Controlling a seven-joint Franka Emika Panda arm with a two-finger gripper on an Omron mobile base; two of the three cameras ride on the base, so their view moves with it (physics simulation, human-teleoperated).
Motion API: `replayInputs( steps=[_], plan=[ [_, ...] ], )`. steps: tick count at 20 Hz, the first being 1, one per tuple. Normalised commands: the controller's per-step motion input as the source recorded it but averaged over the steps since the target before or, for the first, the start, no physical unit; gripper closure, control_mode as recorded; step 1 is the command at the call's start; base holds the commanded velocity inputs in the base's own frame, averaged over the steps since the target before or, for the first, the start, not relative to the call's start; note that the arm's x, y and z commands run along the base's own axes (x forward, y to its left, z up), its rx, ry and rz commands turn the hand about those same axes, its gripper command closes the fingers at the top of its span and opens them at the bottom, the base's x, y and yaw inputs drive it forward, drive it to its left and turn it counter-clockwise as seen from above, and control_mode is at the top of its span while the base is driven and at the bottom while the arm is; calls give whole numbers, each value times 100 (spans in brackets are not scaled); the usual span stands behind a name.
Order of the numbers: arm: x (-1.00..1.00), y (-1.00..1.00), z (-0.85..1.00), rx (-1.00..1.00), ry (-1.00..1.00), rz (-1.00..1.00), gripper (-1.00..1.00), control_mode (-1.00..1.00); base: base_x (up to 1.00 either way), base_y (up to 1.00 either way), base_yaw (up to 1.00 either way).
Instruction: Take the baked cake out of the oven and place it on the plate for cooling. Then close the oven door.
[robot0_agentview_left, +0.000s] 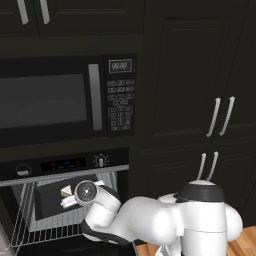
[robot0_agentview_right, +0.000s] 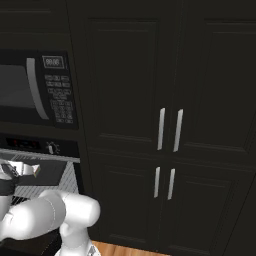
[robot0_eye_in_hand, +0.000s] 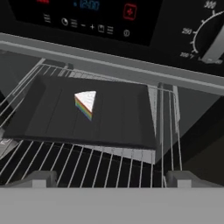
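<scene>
Cake (robot0_eye_in_hand: 85, 103) sitting on dark tray (robot0_eye_in_hand: 118, 118), ahead and left of your gripper (robot0_eye_in_hand: 109, 178); jaws standing wide, holding nothing; you are needing leftward, forward reach.

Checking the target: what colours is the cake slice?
White top, rainbow-striped layered side; the cake slice shows best in the hand view.

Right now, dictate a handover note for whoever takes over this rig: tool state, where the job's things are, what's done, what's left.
Tool: open, empty, aimed into the black built-in oven, short of the cake.
Small pale wedge of cake with multicoloured layers: untouched, lying on the dark flat rectangular tray, which sits on the silver wire rack.
Done: oven is open, arm at its mouth.
Left: grasp cake, move it to the plate, close the oven door.
</scene>
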Motion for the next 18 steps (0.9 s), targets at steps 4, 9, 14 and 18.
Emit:
replayInputs(
  steps=[4,9,14,18],
  plan=[
    [5,3,-10,2,8,0,-100,-100,0,0,0],
    [12,3,-5,1,8,0,-100,-100,0,0,0],
    [2,8,-11,0,1,0,-100,-100,0,0,0],
    [0,8,-28,0,0,0,-100,-100,0,0,0]
  ],
)
